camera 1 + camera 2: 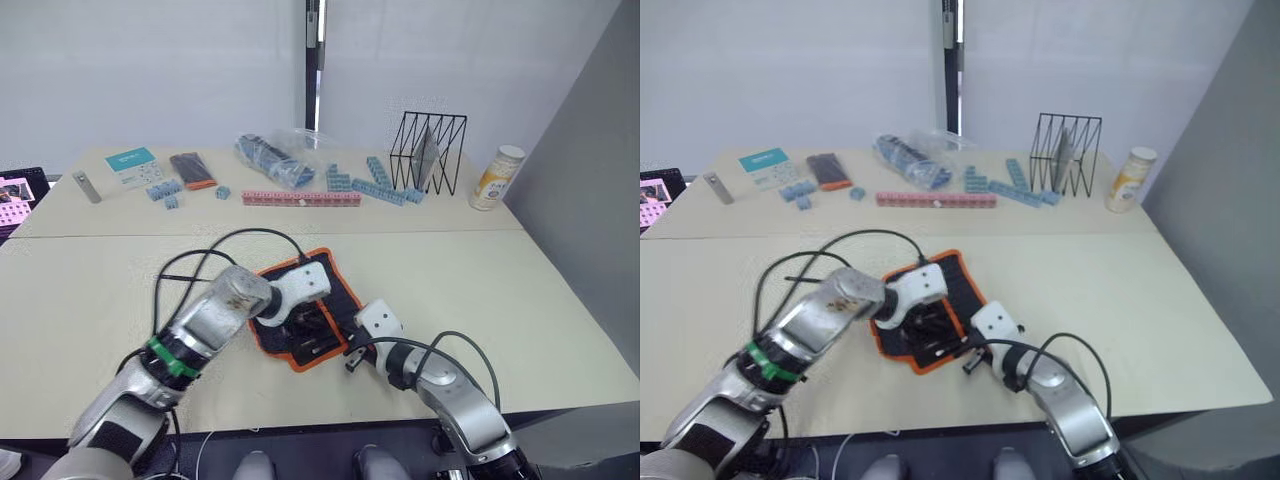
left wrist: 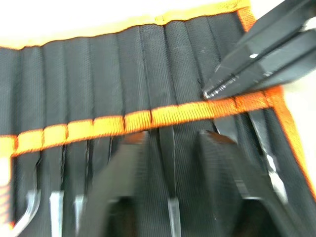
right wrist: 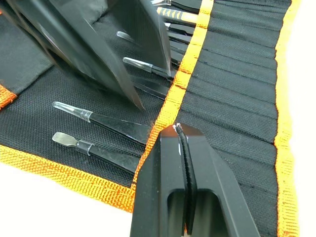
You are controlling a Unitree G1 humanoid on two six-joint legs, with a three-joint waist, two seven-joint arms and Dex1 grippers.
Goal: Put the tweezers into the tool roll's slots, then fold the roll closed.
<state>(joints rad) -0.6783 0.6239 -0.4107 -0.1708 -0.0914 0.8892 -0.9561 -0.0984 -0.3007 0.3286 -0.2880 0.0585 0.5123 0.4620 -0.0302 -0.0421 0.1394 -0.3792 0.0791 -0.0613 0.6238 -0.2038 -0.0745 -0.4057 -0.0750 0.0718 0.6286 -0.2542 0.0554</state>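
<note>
Several tweezers (image 3: 106, 123) sit slotted beside the tool roll's (image 1: 335, 290) orange stripe (image 3: 190, 66). Roll: soft, light; lift an edge. Left pincer (image 2: 170, 163) apart; right pincer (image 3: 180, 136) together, empty.

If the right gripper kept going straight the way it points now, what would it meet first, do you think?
Most likely the tool roll's orange centre stripe: the shut right gripper already sits just at it, though contact is unclear.
</note>
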